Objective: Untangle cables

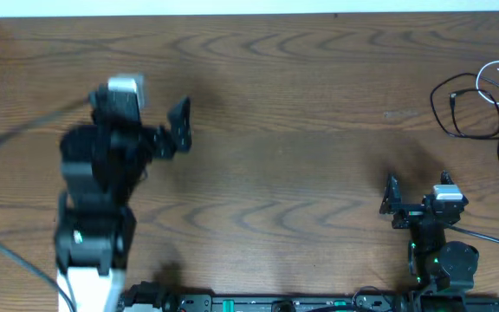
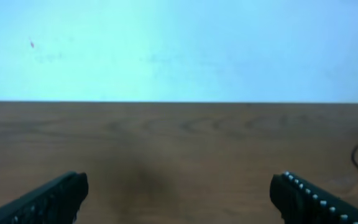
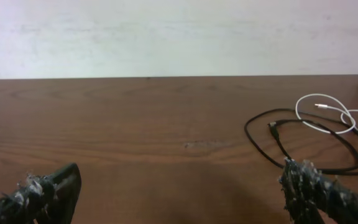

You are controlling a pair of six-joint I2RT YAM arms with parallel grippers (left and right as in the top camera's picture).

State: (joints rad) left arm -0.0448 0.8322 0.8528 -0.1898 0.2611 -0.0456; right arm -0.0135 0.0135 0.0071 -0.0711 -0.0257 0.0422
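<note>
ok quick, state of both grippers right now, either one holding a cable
Left gripper: open, holding nothing.
Right gripper: open, holding nothing; the cables lie ahead of it, not touched.

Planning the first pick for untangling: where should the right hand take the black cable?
Best guess: grip the black cable on the loop's arc farthest from the white cable. Bring the open right hand down from above: the cord lies flat on the table and that stretch crosses nothing.
</note>
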